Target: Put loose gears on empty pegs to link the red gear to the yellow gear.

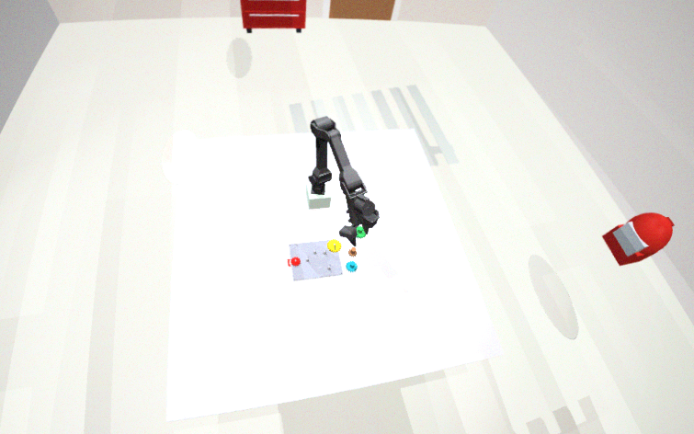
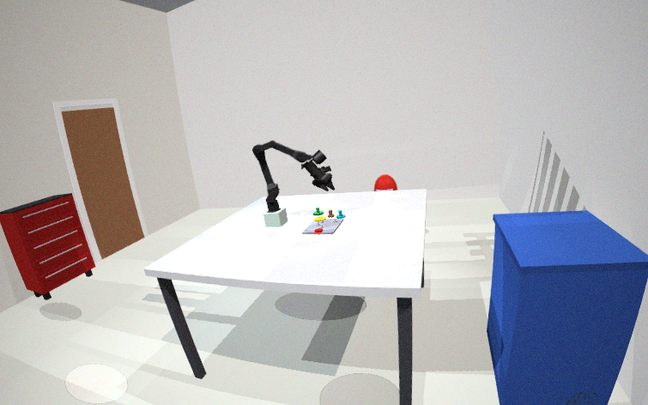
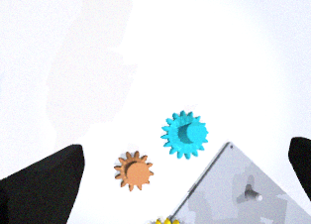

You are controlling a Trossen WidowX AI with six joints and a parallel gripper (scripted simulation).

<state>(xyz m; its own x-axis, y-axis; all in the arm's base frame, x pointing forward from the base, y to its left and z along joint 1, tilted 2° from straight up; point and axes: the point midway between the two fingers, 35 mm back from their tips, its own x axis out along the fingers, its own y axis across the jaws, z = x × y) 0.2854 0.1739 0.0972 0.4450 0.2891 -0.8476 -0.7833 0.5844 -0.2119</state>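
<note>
The claw hangs spread apart, holding nothing, above the table, where the blue gear stands beside the grey board

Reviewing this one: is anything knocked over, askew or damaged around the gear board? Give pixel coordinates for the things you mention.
Nothing stands out. The green gear (image 1: 360,232) (image 2: 317,212), brown gear (image 1: 352,251) (image 2: 330,214) (image 3: 137,171) and cyan gear (image 1: 351,266) (image 2: 340,214) (image 3: 193,134) stand upright beside the grey board (image 1: 317,272) (image 2: 327,230) (image 3: 218,198), and no damage shows at this image size.

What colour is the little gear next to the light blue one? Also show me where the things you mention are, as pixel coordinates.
Orange-brown (image 1: 352,252) (image 2: 330,214) (image 3: 139,172), clearest in the wrist view.
</note>
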